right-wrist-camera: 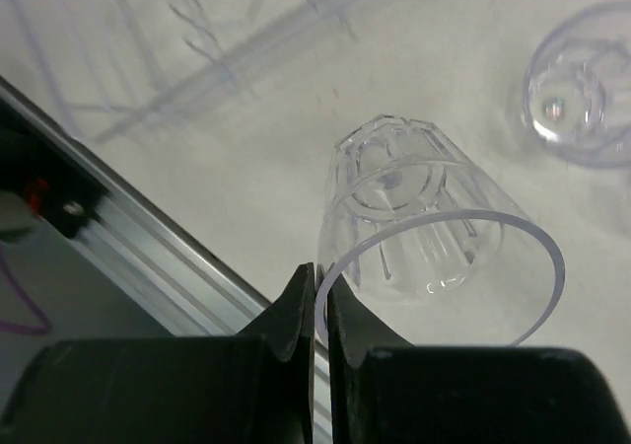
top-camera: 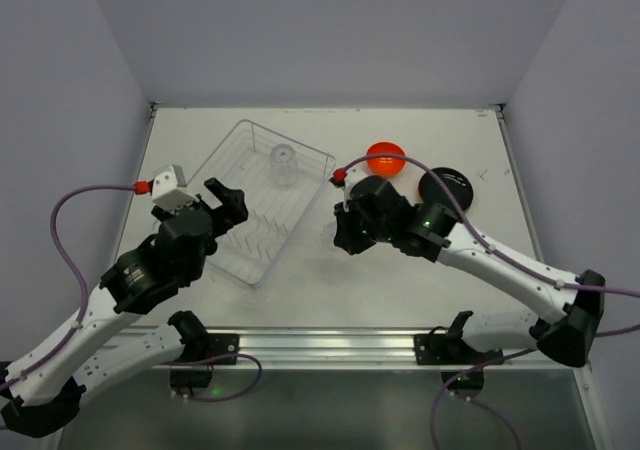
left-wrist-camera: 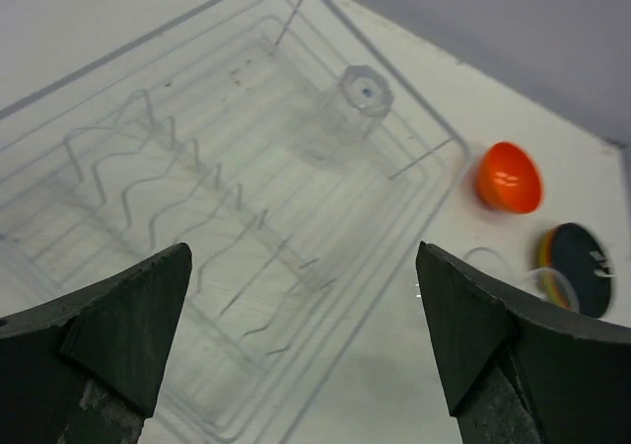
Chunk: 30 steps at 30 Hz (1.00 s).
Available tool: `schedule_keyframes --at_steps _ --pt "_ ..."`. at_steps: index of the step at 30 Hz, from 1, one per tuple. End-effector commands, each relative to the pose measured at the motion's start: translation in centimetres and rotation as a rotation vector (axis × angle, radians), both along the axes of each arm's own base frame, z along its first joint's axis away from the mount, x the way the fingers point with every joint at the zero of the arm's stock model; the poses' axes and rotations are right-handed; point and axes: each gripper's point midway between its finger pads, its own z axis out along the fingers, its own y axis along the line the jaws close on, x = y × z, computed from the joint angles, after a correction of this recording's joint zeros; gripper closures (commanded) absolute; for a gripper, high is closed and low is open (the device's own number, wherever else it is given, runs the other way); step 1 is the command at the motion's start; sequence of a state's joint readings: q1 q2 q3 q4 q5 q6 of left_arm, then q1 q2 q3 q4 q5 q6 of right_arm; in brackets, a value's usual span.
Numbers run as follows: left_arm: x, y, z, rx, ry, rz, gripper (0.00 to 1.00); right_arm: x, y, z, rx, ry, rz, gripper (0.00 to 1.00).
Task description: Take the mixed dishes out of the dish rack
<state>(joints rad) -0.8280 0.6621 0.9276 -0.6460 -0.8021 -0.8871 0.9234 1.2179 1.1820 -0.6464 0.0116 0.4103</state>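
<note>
Now R gripper [right-wrist-camera: 317,281] pinches glass [right-wrist-camera: 394,202] rim. L gripper [left-wrist-camera: 304,257] spread wide over rack [left-wrist-camera: 148,168], 2nd glass [left-wrist-camera: 360,99] inside.

Dish rack [top-camera: 256,250]: silvery wire, rectangular, set diagonally centre-left on worktop [top-camera: 340,300]; prongs bare. First glass [top-camera: 284,160]: clear, inside rack's upper end. Second glass [right-wrist-camera: 434,217]: clear, faceted, tilted, rim pinched in right tool [right-wrist-camera: 320,291]. Third glass [right-wrist-camera: 582,79]: on worktop, upper right. Orange-red bowl [top-camera: 385,157]: upright, right of rack. Black plate [top-camera: 450,188]: just right of bowl, tops plate stack [left-wrist-camera: 555,284].
</note>
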Motion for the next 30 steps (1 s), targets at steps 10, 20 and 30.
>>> schedule_keyframes --at_steps 10,20,30 --pt "-0.8 3.2 -4.4 0.408 0.188 0.025 0.00 -1.3 -1.3 -12.6 -0.518 0.238 0.042 1.00" --pt "-0.2 2.3 -5.2 0.426 0.201 0.003 0.00 -0.9 -0.6 -11.0 -0.470 0.207 0.046 0.56" --pt "7.9 -3.0 -4.4 0.324 0.195 -0.175 0.00 0.8 -5.7 1.8 -0.211 -0.106 -0.114 0.01"
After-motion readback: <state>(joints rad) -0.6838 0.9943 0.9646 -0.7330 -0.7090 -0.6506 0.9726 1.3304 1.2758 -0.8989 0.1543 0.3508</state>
